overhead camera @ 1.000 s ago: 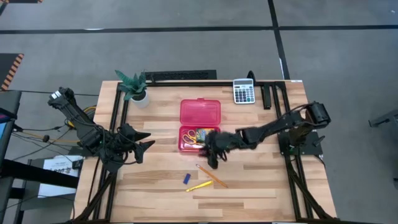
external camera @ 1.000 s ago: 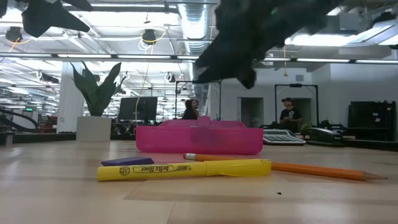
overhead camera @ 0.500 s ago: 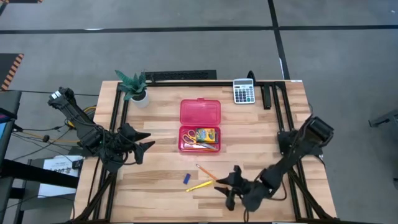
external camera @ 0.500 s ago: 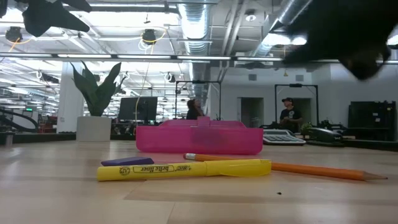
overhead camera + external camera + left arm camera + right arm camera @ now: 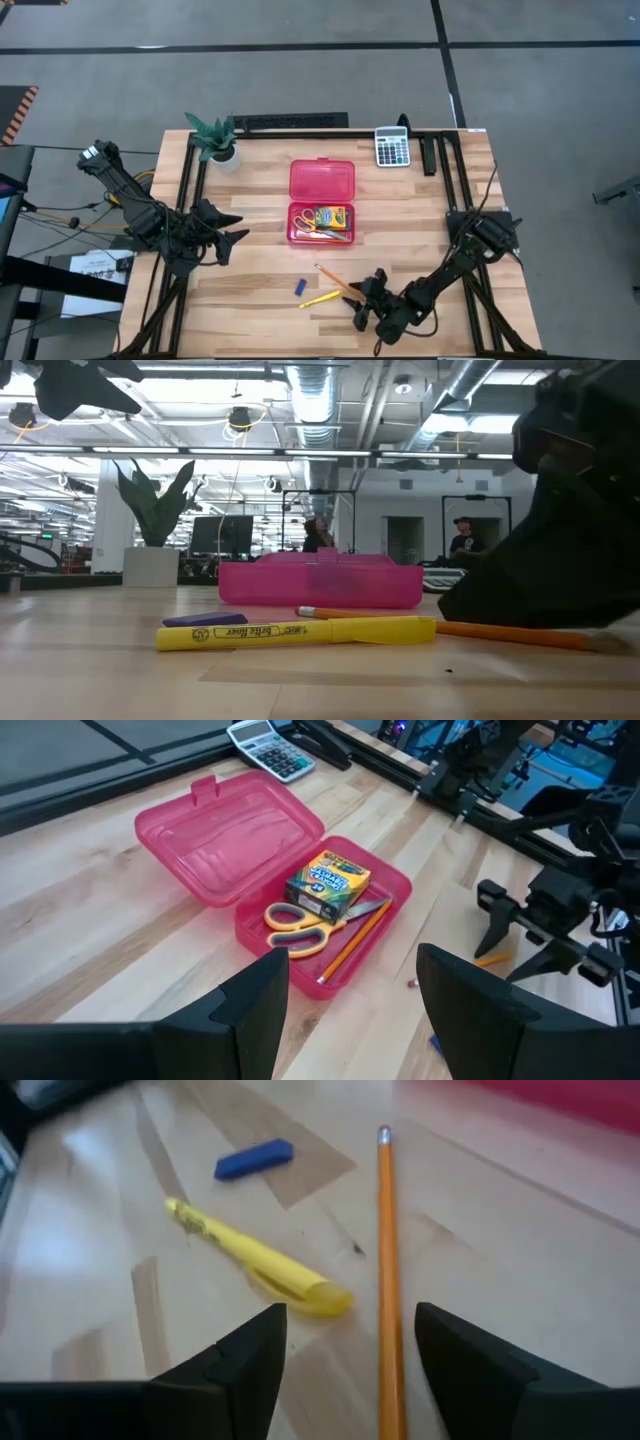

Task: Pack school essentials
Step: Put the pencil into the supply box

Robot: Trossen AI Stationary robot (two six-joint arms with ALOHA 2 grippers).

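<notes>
The right claw (image 5: 362, 306), jaws spread, hovers low over the counter (image 5: 260, 320), with the orange pencil (image 5: 387, 1270) running lengthwise straight ahead between its fingers. The yellow pen (image 5: 252, 1262) lies just beside it; its printing is unreadable. Farther off, the left claw (image 5: 228, 226) waits open near the pink case (image 5: 321, 181), where the crayon box (image 5: 329, 885) reads "Crayola".

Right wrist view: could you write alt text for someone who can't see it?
The right gripper, fingers open, hangs low over an orange pencil on the wooden table, with a yellow highlighter and small blue eraser alongside.
</notes>
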